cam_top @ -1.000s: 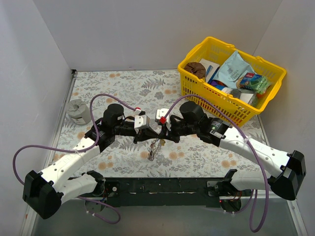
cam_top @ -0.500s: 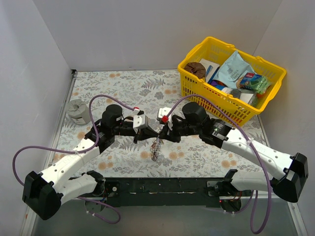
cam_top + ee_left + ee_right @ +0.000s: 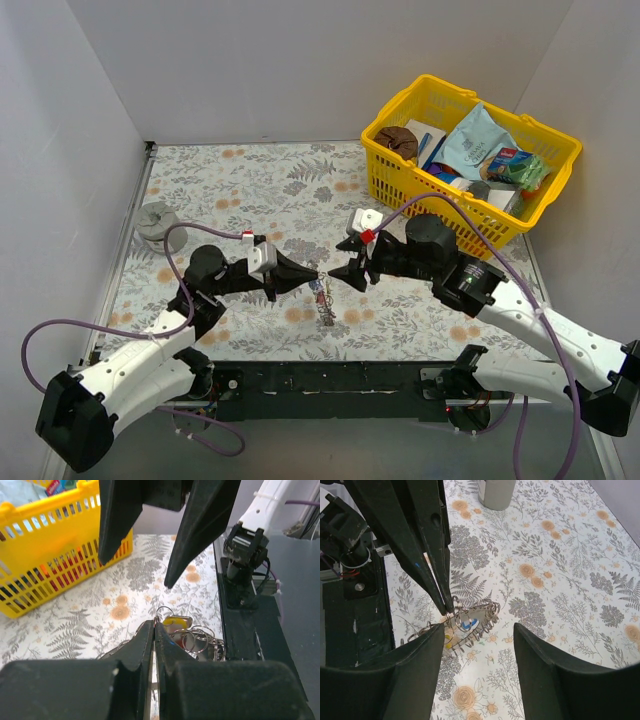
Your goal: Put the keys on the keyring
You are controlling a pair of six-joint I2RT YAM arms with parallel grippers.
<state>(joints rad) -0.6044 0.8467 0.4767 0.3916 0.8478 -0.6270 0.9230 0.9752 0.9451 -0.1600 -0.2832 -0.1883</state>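
Thin silver wire keyring (image 3: 487, 607) sits just 6 o'clock of table centre in the top view, bunched with the small coloured-head metal keys (image 3: 322, 298). Blue plastic head (image 3: 468, 625) shows in the right wrist view and yellow head (image 3: 175, 623) in the left wrist view. The red one can't be made out. More small wire loops tangle in at the bunch's 6 o'clock end. The bunch hangs in the air above the floral tablecloth (image 3: 250, 180).

Left gripper (image 3: 317, 273) comes in from 9 o'clock, fingers pressed together and pinching the keyring wire at the very tip. Right gripper (image 3: 478, 625) comes in from 3 o'clock, fingers spread wide with nothing between them. It sits just beside the bunch, tip close to the left gripper's tip but apart from it.

Yellow plastic lattice basket (image 3: 470, 160), full of packets, is at 2 o'clock from the bunch, well apart. Grey round cylinder (image 3: 158, 222) stands at 10 o'clock, near the table's left edge.
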